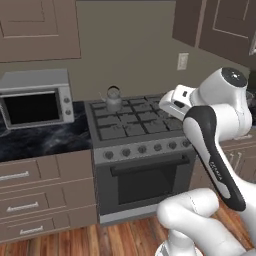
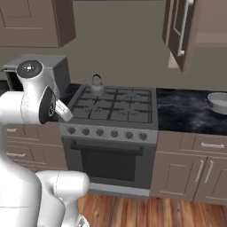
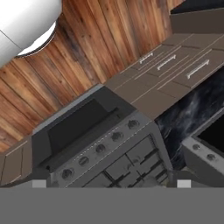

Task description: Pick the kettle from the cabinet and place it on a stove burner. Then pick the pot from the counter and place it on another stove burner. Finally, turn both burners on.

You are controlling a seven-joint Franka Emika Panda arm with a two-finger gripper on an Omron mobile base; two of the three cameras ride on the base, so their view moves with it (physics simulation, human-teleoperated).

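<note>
With the kettle (image 1: 113, 98) standing on a rear stove burner (image 1: 109, 107) and the jaws apart and apparently empty, the pot (image 2: 219, 102) on the counter (image 2: 186, 111) is next, requiring travel rightward.

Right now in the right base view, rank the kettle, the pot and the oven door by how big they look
1. Oven door, by far the largest.
2. Pot, though the picture's right edge cuts it off, so its full width is unsure.
3. Kettle, smallest; it sits at the stove's back, farther from the camera, which shrinks it.
</note>
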